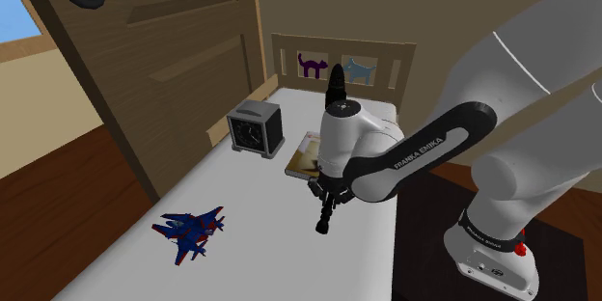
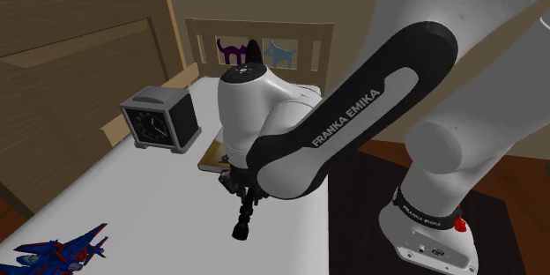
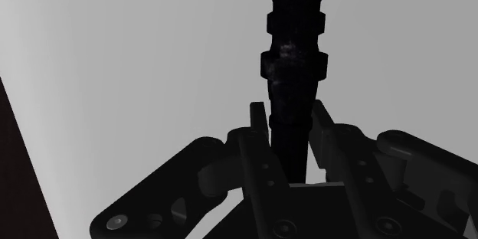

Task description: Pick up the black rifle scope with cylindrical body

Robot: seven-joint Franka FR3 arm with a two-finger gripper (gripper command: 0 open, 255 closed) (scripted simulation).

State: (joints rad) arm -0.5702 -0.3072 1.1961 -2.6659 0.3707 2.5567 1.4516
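The black rifle scope (image 3: 293,54) is a long cylinder with ringed bands and flared ends. My gripper (image 3: 289,115) is shut on it near one end, a finger pressed against each side. In the shoulder view the scope (image 1: 323,217) slants down from the gripper (image 1: 326,193) over the white surface (image 1: 241,212), and its other end is hidden at the gripper. The second exterior view shows the scope's lower end (image 2: 243,220) below the gripper (image 2: 242,183). Whether that end touches the surface I cannot tell.
A grey box clock (image 1: 257,127) and a flat book (image 1: 307,152) lie beyond the gripper. A blue and red toy jet (image 1: 193,230) sits at the shoulder view's lower left. A wooden headboard with cat shapes (image 1: 342,63) closes the far end; a wooden door (image 1: 164,48) stands left.
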